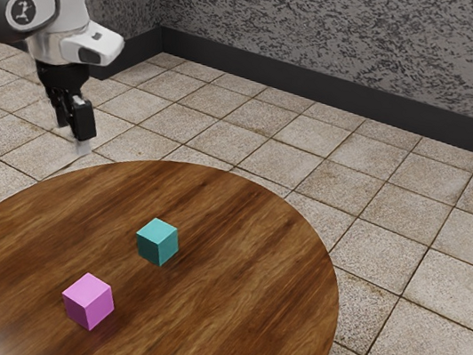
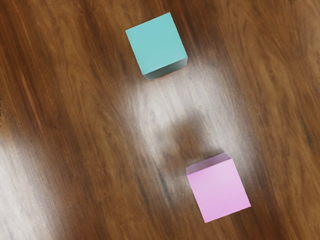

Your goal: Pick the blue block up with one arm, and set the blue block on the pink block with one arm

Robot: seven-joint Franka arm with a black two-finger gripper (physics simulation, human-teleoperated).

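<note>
Wrist view: blue block (image 2: 156,45) seems light, rigid; take its opposite flat sides. Tool (image 1: 82,142) released or clenched? Cannot tell.

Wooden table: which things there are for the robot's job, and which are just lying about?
For the job: small blue-green cube block; small pink cube block; robot's black tool.
Just around: round brown wooden table; beige tiled floor; rough grey wall.
</note>
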